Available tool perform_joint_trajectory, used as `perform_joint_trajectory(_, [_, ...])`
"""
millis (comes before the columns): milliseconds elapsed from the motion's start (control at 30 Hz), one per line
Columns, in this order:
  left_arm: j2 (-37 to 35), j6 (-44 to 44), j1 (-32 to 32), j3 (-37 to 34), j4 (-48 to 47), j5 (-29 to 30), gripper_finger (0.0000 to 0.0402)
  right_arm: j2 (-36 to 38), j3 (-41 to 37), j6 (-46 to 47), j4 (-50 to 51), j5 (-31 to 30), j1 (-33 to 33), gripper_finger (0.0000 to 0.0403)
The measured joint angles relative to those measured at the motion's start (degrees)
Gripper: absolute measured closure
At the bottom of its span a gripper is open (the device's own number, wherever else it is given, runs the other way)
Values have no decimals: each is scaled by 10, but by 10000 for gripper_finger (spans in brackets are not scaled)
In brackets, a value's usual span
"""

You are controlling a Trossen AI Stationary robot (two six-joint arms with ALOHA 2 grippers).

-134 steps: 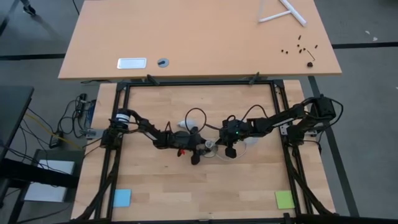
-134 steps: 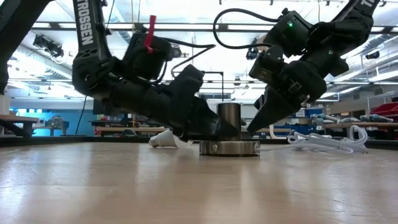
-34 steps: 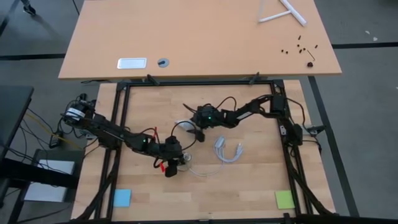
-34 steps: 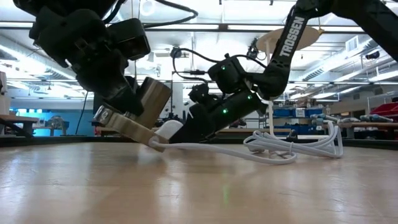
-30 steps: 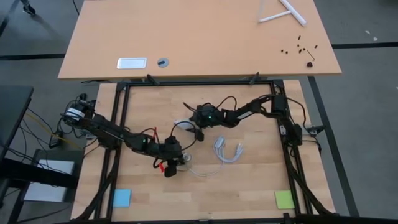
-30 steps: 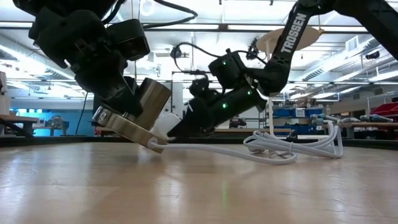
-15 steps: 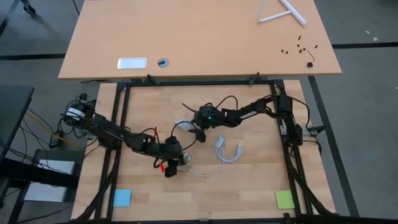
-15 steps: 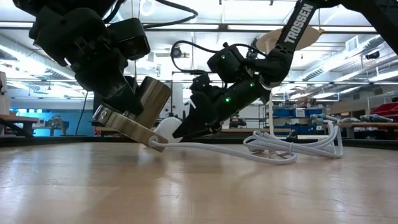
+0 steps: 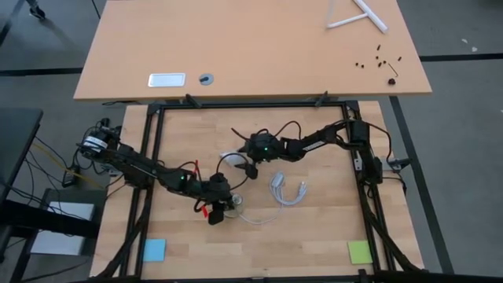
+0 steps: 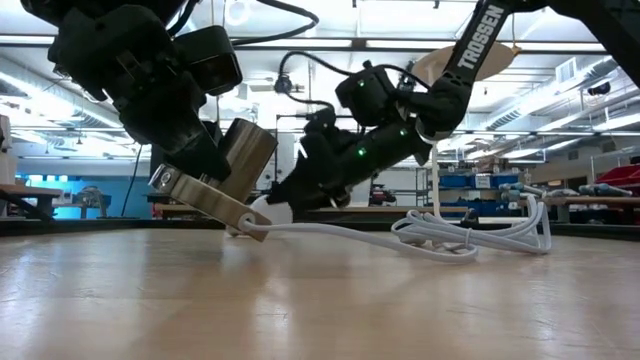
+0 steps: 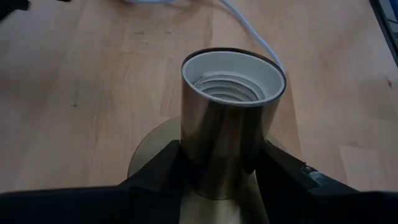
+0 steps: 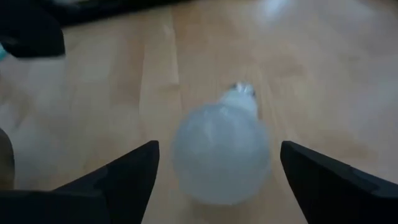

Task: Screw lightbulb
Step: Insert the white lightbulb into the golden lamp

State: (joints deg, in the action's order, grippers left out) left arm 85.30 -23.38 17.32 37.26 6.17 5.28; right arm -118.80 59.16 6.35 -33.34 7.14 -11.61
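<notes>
The silvery socket (image 11: 233, 81) has a white threaded inside and a round disc base (image 10: 200, 198). My left gripper (image 11: 221, 155) is shut on it left of the table's middle (image 9: 218, 196). The socket is tilted in the low view. The white frosted lightbulb (image 12: 221, 155) lies on its side on the wood farther back, its grey screw base (image 12: 244, 94) pointing away from my right gripper. My right gripper (image 12: 219, 146) is open, with one finger on each side of the bulb, clear of it. The bulb also shows in the low view (image 10: 278, 213). My left gripper pinches the socket's metal cylinder (image 11: 189, 158) between its two fingers, low down where it meets the disc base. In the low view the socket leans over, open end up and to the right. The disc's lower rim (image 10: 243, 228) is down near the wood.
A white cable (image 10: 340, 240) runs from the socket to a coiled cord with a small plug (image 9: 288, 191) right of the middle. A blue note (image 9: 154, 250) and a green note (image 9: 360, 251) lie at the near corners. A black frame (image 9: 251, 106) borders the work board.
In the low view my right arm's wrist has moved left, so its fingers are now at the bulb. The bulb still lies on the wood. My left gripper keeps the tilted socket where it was.
</notes>
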Motion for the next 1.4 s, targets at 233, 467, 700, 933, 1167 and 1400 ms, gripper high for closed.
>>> perform_joint_trajectory(233, [0,1,0,0,-1,0,240,0,0,-25,-42,-15,1,61])
perform_joint_trajectory(467, [0,2,0,0,-1,0,240,0,0,-30,-55,-30,22,61])
perform_joint_trajectory(700, [0,0,0,0,-1,0,240,-1,0,-14,-62,-116,53,61])
perform_joint_trajectory(933, [0,0,0,0,-1,0,240,-1,0,10,-73,-132,51,61])
perform_joint_trajectory(1167, [0,2,0,0,-1,0,240,-1,0,7,-71,-137,39,59])
perform_joint_trajectory(1400, [0,2,0,0,-1,0,240,-1,0,-12,-54,-137,7,57])
